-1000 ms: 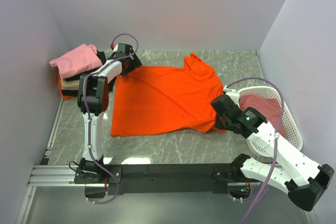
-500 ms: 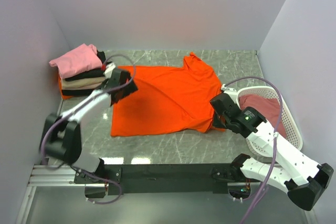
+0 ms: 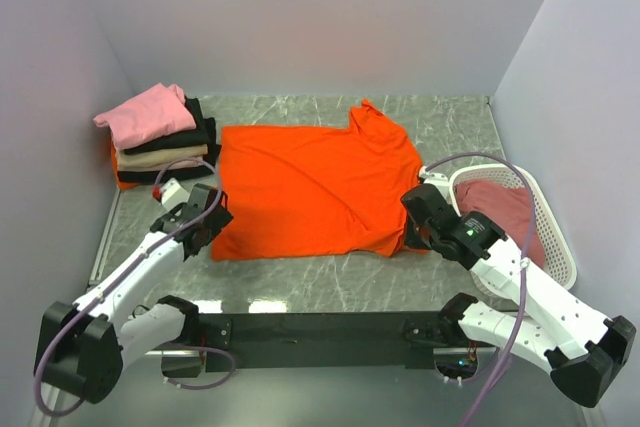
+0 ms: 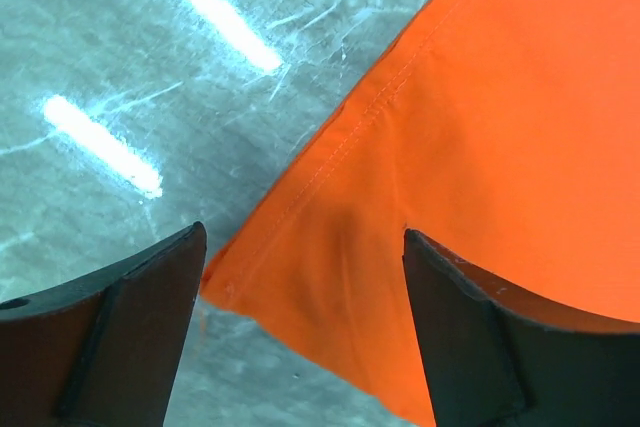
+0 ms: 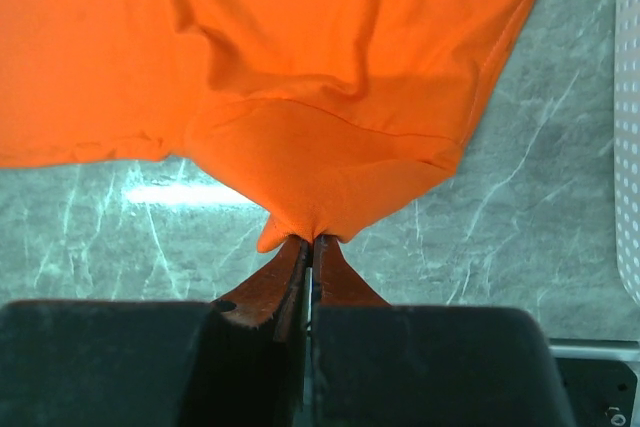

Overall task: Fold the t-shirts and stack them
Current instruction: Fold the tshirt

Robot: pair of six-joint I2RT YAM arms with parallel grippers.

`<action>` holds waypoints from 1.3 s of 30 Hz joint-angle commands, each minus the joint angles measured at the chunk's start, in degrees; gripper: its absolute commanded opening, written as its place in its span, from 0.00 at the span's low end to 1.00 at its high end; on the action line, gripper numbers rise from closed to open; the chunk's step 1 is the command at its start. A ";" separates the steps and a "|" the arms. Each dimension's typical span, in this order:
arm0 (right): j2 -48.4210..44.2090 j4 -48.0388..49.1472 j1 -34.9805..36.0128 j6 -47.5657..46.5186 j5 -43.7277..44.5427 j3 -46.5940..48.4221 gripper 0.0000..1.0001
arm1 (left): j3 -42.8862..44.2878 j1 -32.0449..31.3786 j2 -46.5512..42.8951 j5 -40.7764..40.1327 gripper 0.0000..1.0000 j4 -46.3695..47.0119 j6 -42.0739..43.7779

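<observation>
You are working in a robotics lab cell: plain white walls (image 3: 300, 17) box in a marble-patterned table (image 3: 330, 289), with robot arms (image 3: 530, 287) fixed to a black beam (image 3: 320, 327).

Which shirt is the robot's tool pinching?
The orange shirt, the only one spread flat. The right tool is shut on its edge. The other shirts are apart: a folded pile at the left, a reddish one in the basket.

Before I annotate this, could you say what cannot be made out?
Top view: right gripper, jaws hidden under its wrist.
Top view: stack, lower shirts covered by the pink shirt.
Top view: basket, contents partly behind right arm.
Left wrist view: orange t-shirt, cut off by edges.
</observation>
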 commanded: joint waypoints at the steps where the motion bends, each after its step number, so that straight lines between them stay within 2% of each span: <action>1: -1.12 2.91 -0.35 -0.98 -0.11 -0.41 0.00 | -3.04 -0.36 -3.14 -0.12 0.84 -3.01 -5.22; 8: -1.30 2.47 -0.35 -1.25 0.41 0.12 0.00 | -9.03 -0.44 -3.85 6.56 0.74 0.15 -6.80; 13: -1.21 2.56 -0.35 -1.16 0.33 -0.05 0.00 | -10.09 -0.62 -3.23 7.09 0.69 1.48 -7.15; 16: -1.04 2.56 -0.27 -1.07 0.33 -0.14 0.00 | -10.61 -0.62 -2.88 7.53 0.63 2.18 -7.24; 22: -1.39 1.94 -0.27 -0.63 1.03 -0.23 0.00 | -11.67 -0.62 -3.14 8.76 0.45 2.71 -6.89; 25: -1.56 1.77 -0.27 -0.46 1.29 -0.32 0.00 | -11.84 -0.62 -4.37 8.85 0.32 2.18 -6.98; 26: -1.48 1.68 -0.35 -0.37 1.38 -0.49 0.00 | -11.93 -0.62 -4.72 8.94 0.24 1.66 -6.89; 28: -1.39 1.24 -0.35 -0.19 1.73 -0.58 0.00 | -11.67 -0.62 -6.04 9.03 0.16 0.95 -6.63; 29: -1.30 0.81 -0.35 0.24 2.43 -0.50 0.00 | -11.50 -0.62 -6.57 8.85 0.09 0.08 -6.37; 31: -1.56 -0.16 -0.35 0.51 2.96 -0.32 0.00 | -10.45 -0.62 -7.89 8.76 0.03 -1.16 -5.75; 39: -1.74 -2.88 -0.35 1.56 3.58 1.08 0.00 | -7.55 -0.62 -12.02 12.54 0.01 -3.09 -4.34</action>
